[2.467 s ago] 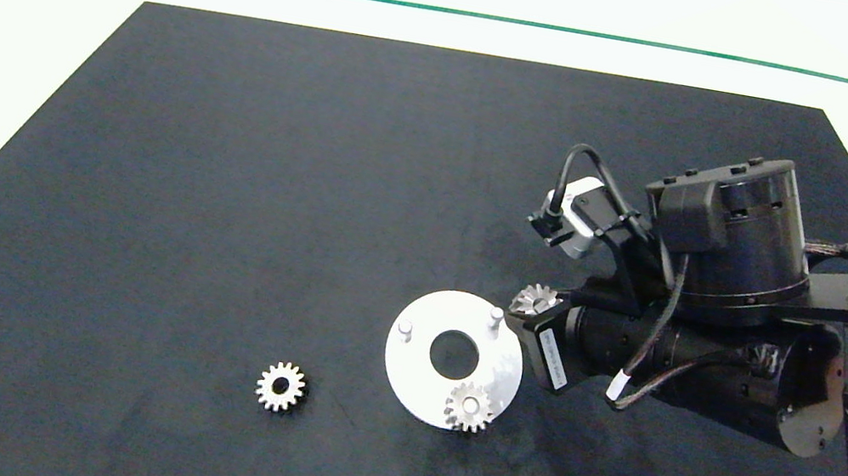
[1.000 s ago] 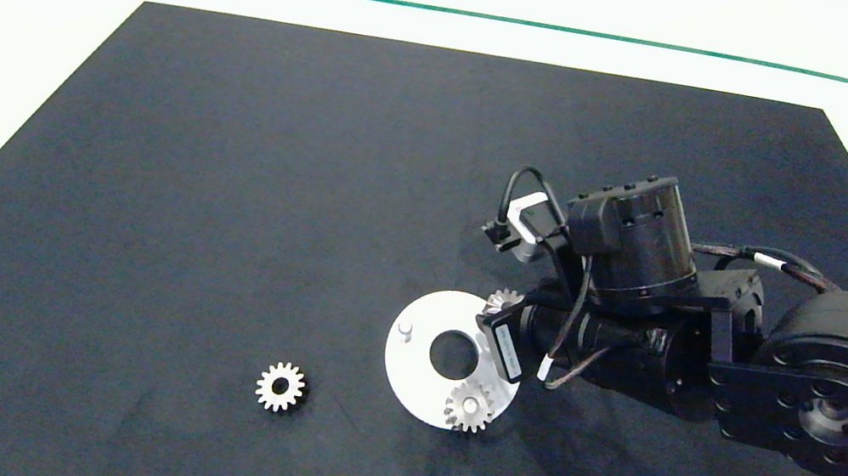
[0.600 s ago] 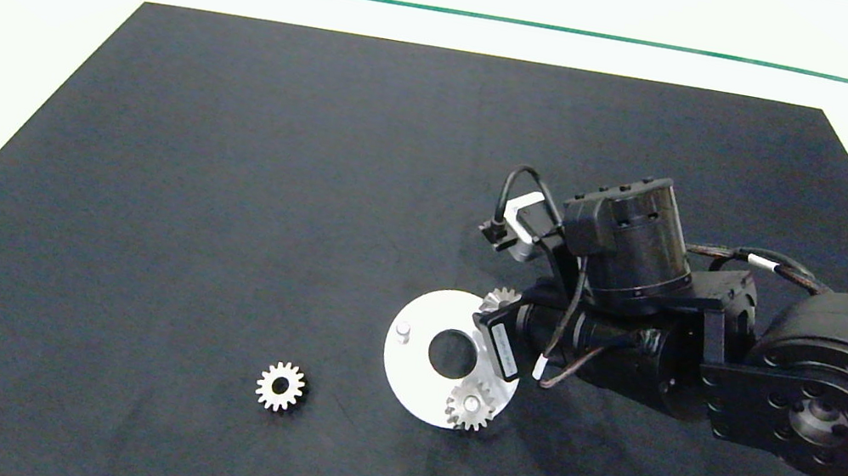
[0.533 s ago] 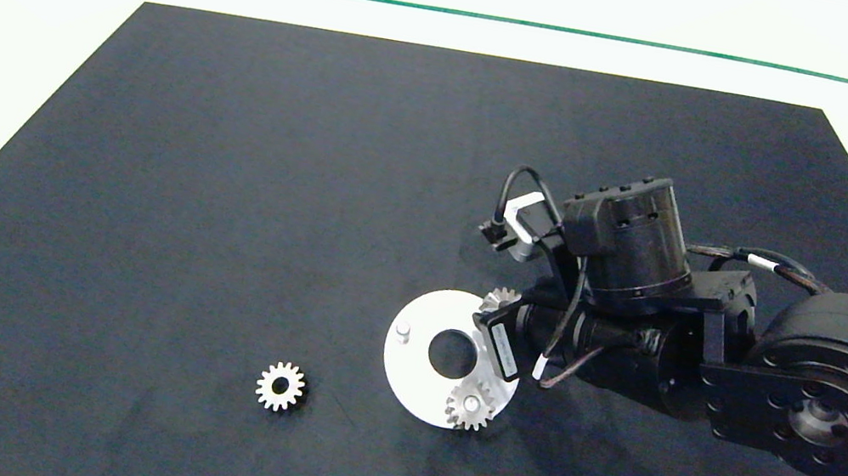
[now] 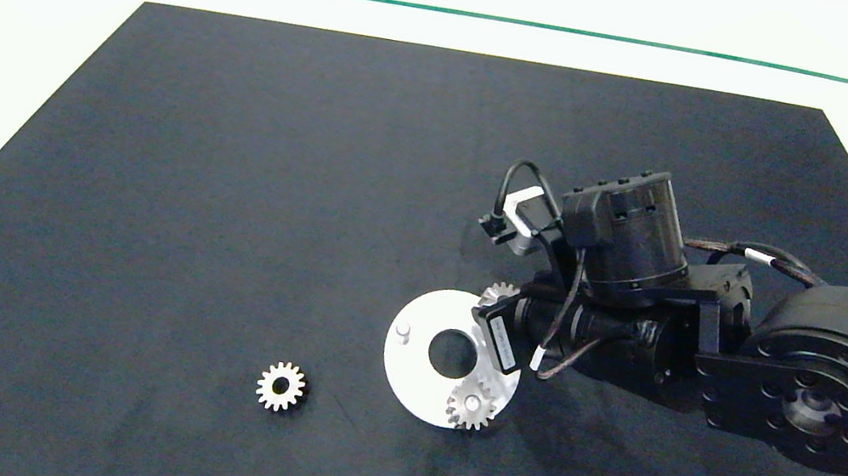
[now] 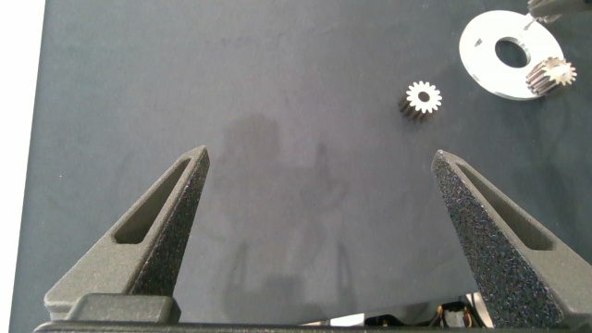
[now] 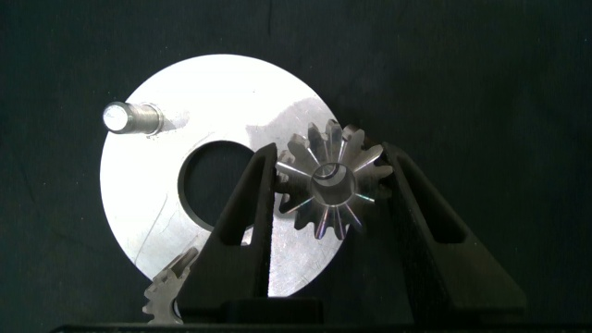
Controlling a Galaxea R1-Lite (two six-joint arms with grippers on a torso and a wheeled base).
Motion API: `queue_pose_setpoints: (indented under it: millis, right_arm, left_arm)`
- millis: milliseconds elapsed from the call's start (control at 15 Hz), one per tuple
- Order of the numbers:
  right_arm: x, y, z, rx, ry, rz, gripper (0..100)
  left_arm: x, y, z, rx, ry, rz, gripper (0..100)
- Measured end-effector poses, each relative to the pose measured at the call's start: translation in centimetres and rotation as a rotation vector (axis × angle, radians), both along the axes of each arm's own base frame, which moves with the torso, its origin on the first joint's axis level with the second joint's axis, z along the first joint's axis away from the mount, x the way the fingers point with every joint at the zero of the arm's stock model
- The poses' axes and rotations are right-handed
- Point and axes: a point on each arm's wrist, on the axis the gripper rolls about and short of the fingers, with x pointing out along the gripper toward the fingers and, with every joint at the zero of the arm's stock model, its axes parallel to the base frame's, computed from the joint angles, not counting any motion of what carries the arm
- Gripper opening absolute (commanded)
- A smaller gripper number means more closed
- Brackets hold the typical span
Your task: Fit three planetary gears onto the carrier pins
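Right now the right gripper [image 7: 328, 185] is clamped on one planetary gear [image 7: 328, 188], its two fingers pressing the teeth from either side, with a carrier pin showing through the gear's centre hole over the white disc [image 7: 153, 199]. Just below the fingers a second gear [image 5: 471, 405] sits on its pin at the disc's edge, a bare pin [image 7: 129, 117] stands across the disc's centre hole, and the third gear [image 5: 280, 386] lies well apart on the dark mat [image 5: 224, 196]. Farther off, the left gripper [image 6: 324, 213] hangs over bare mat with its fingers spread wide.
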Motion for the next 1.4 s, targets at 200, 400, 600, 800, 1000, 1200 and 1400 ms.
queue_pose_setpoints:
  millis: [200,400,600,800,1000,1200,1400]
  right_arm:
    - [0.02,0.00,-0.09,-0.002,0.002,-0.001,16]
    - [-0.02,0.00,-0.14,-0.005,0.005,0.000,16]
    - [0.04,0.05,-0.23,-0.006,0.006,0.000,16]
    - [0.13,0.10,-0.28,-0.005,0.006,-0.002,16]
    - [0.24,0.20,-0.22,-0.005,0.006,-0.001,16]
    - [0.31,0.26,-0.31,-0.009,0.010,-0.001,16]
    - [0.22,0.19,-0.75,-0.035,0.040,0.002,16]
  left_arm:
    - [0.00,0.00,0.01,0.000,-0.001,0.000,100]
    - [-0.01,0.01,0.04,0.000,-0.002,-0.001,100]
    - [-0.05,0.01,0.08,0.000,-0.005,-0.001,100]
    - [-0.06,0.01,0.12,-0.001,-0.006,-0.001,100]
    - [-0.05,0.01,0.15,0.000,-0.005,0.000,100]
    - [-0.05,0.01,0.16,-0.001,-0.005,-0.001,100]
    - [-0.04,0.01,0.16,0.000,-0.004,-0.001,100]
